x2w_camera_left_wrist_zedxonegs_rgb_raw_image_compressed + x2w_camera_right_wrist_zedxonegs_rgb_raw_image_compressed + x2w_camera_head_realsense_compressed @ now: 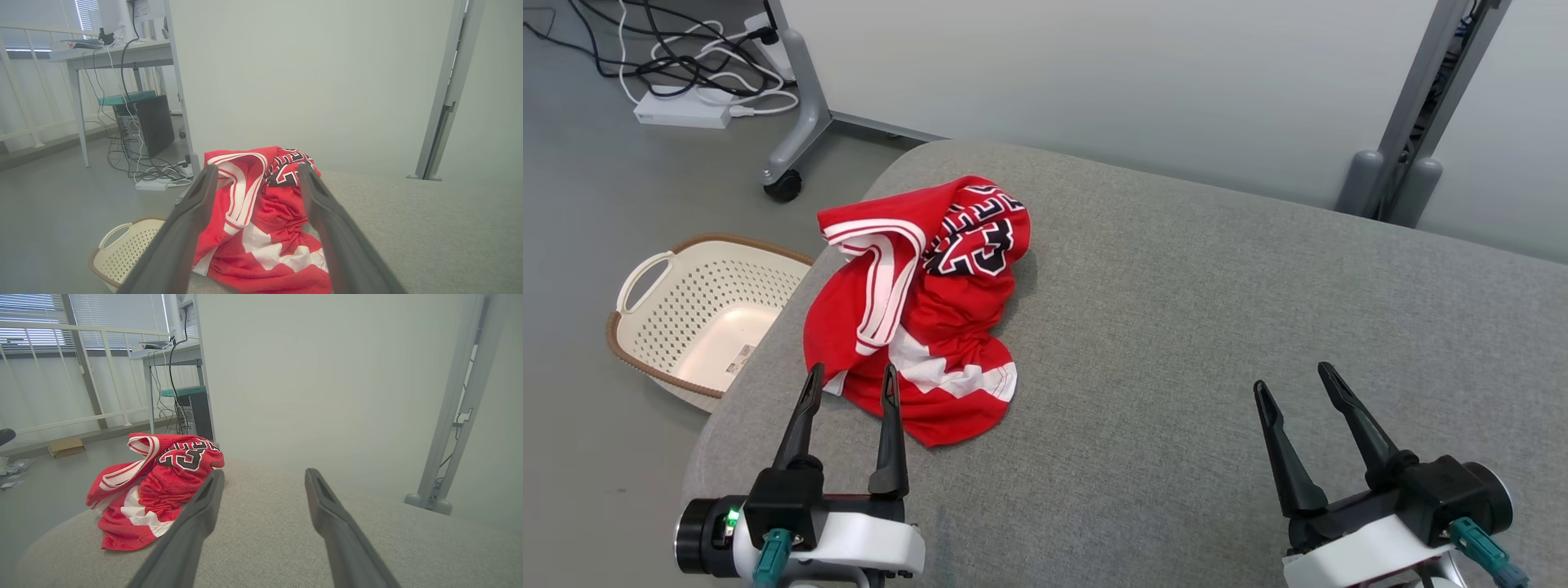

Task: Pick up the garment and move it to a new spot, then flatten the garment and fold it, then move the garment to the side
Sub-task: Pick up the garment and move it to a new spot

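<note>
garment (947, 327): crumpled, just beyond left gripper (853, 372) | jaws spread | contact unclear

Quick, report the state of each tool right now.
Left tool: open, holding nothing.
Right tool: open, holding nothing.

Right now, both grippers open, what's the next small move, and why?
Probably ease the left gripper forward and down onto the crumpled red garment: its open jaws frame the near edge, while the right gripper hovers over bare grey cushion.
</note>
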Robot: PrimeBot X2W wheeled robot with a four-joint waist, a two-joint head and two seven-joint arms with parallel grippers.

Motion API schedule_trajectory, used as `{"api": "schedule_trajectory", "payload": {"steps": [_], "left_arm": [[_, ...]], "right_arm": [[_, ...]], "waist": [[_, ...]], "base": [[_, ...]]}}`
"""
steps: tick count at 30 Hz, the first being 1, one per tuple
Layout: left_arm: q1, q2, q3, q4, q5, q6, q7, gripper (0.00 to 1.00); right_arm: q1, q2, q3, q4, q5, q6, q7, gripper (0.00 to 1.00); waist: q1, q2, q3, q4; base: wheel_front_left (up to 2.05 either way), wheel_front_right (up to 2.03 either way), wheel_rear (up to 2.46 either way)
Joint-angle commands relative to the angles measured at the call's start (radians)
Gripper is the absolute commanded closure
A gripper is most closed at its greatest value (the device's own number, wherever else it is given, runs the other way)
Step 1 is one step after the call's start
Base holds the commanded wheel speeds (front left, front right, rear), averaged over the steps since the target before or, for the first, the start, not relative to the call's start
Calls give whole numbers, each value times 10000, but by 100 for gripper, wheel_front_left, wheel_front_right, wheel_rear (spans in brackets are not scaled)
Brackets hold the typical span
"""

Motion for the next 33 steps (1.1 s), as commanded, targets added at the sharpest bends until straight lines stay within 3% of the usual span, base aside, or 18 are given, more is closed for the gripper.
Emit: {"api": "schedule_trajectory", "payload": {"steps": [1, 11, 21, 26, 33], "left_arm": [[-79, 37, 2, -55, -67, 79, -52, 0], [-940, 37, 236, 84, -824, -214, -52, 0], [-4017, 39, 406, 1792, -1660, -880, -44, 0], [-5191, 48, 324, 2897, -1761, -610, -43, 0], [-6929, 51, 188, 6052, -1667, 38, 815, 0]], "right_arm": [[-89, -73, -24, 14, -60, 15, -71, 0], [-453, -76, -26, 55, -412, 15, -71, 0], [-1100, -75, -284, 121, -1148, 9, -71, 0], [-1211, -76, -214, 223, -1079, 9, -71, 0], [-1448, -176, 787, 554, -27, 9, -71, 0]], "waist": [[0, 0, 44, 42], [0, 0, 837, -146], [0, 0, 2450, -602], [0, 0, 2885, -661], [0, 0, 3142, -708]], "base": [[0, 0, 0], [0, 0, 0], [0, 0, 0], [0, 0, 0], [0, 0, 0]]}}
